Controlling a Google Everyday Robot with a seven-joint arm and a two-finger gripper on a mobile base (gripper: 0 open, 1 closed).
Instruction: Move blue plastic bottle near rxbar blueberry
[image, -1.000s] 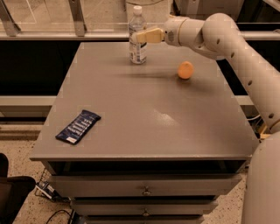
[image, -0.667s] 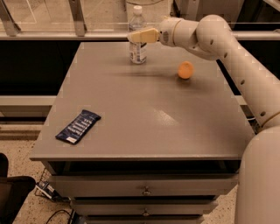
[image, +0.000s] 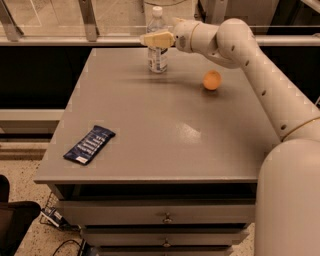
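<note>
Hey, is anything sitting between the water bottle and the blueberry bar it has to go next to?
Nothing visible. The gripper is at the blue plastic bottle by the far edge of the table; the rxbar blueberry lies near the front-left corner, bare surface between. The orange sits off to the right.

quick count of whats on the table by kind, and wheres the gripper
water bottle: 1
snack bar: 1
orange: 1
total: 3 things on the table
The gripper is at the far edge of the table, level with the upper part of the water bottle.
</note>
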